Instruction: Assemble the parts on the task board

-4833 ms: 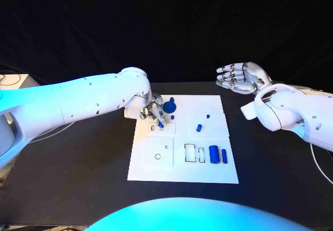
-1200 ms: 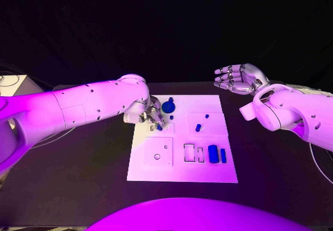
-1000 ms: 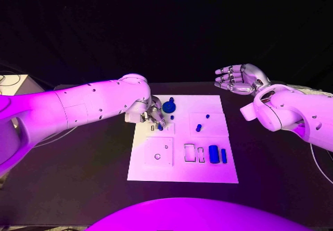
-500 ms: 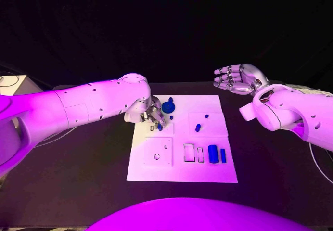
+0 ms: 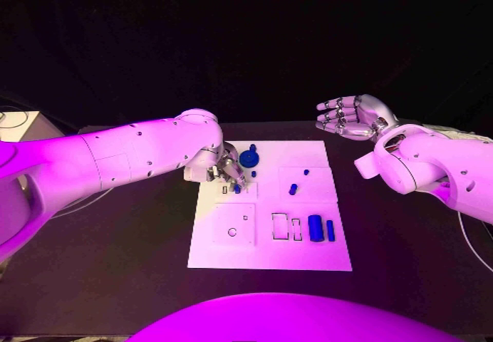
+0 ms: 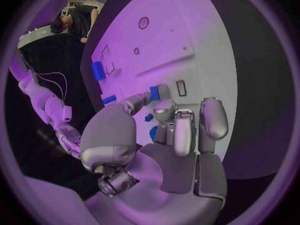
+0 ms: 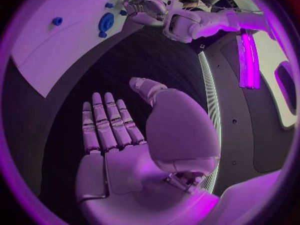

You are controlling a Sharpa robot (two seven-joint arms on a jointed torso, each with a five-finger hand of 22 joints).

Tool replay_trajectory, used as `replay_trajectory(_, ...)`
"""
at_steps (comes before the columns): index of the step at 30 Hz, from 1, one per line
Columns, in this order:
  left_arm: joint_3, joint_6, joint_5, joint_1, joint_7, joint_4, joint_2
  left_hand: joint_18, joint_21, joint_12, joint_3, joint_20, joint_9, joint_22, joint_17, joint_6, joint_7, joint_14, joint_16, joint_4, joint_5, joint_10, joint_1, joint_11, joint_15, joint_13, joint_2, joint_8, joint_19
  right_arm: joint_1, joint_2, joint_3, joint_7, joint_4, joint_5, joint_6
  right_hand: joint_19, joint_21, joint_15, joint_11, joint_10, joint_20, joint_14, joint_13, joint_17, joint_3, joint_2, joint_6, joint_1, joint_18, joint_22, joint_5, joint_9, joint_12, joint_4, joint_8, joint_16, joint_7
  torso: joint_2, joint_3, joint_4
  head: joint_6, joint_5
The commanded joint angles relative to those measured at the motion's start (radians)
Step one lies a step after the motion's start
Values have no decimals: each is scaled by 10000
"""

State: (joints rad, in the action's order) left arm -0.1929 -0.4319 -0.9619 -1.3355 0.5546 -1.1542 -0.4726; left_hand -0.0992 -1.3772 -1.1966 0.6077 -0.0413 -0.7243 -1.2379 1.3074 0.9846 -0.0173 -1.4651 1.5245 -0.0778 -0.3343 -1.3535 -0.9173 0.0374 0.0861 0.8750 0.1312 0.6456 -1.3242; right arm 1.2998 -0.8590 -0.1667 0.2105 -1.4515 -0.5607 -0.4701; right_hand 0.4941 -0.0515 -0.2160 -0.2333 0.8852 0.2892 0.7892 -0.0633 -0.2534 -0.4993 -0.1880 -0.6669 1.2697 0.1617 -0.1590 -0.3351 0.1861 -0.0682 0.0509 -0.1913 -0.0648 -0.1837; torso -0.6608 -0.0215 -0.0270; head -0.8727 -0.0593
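Note:
The white task board (image 5: 269, 246) lies mid-table. My left hand (image 5: 227, 169) hovers over its far left part, pinching a small blue part (image 5: 236, 188) between thumb and a finger, right beside a small rectangular slot (image 5: 225, 189). In the left wrist view the same small blue part (image 6: 155, 92) sits at the fingertips (image 6: 165, 108), close to the slot (image 6: 181, 87). A round blue part (image 5: 250, 158) lies just beyond the hand. A short blue peg (image 5: 293, 189) stands mid-board, and two blue blocks (image 5: 315, 227) lie nearer. My right hand (image 5: 353, 116) is raised and open, off the board's far right corner.
The board carries outlined recesses (image 5: 281, 225) and a square plate with a hole (image 5: 235, 224). Black table (image 5: 113, 249) surrounds it on all sides. The right wrist view shows the open palm (image 7: 119, 140) above the dark table, with the board (image 7: 44, 40) and round blue part (image 7: 105, 22) farther off.
Almost nothing has moved. My left hand still holds the small blue part at the same slot, perhaps slightly lower. The right hand stays raised and open.

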Motion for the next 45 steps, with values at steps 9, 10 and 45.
replay_trajectory(9, -43, -203, 40, 71, -138, -21, -11, 186, 122, -6, -934, -32, 100, 59, 1688, 101, -117, -825, 51, -861, 681, 90, 321, 20, 35, -64, 147, -136, 0, 4, -3, 6, 58, 2, 0, 129, -315, 51, 5, -56, -11, 23, -143, 3, 117, 225, 32, 57, -86, -221, 149, 33, -17, 59, 49, 84, 28, -1043, 2, -2, -8, 1, 0)
replay_trajectory(10, -43, -199, 37, 72, -139, -20, -14, 186, 123, -7, -950, -32, 101, 60, 1692, 101, -116, -826, 53, -876, 691, 90, 320, 20, 36, -61, 146, -137, 0, 4, -2, 6, 61, 3, 1, 133, -315, 51, 5, -56, -11, 23, -143, 3, 117, 225, 32, 57, -86, -221, 149, 33, -17, 59, 49, 84, 28, -1043, 2, -2, -9, 1, 0)
replay_trajectory(45, 883, 742, 783, -106, -431, -1064, -994, -160, 1284, 1132, -2658, -110, 329, 1596, 326, -522, -402, -398, -653, -2126, 2123, 1224, -579, -243, -173, -1796, 75, -424, 1196, -23, 56, 4, 48, 339, 38, 259, -242, -3, 47, -19, 134, 26, 296, -8, 191, 547, 77, -325, -130, -175, 273, -47, 44, 35, 176, 74, -59, -1016, 31, 29, 14, 1, 139)
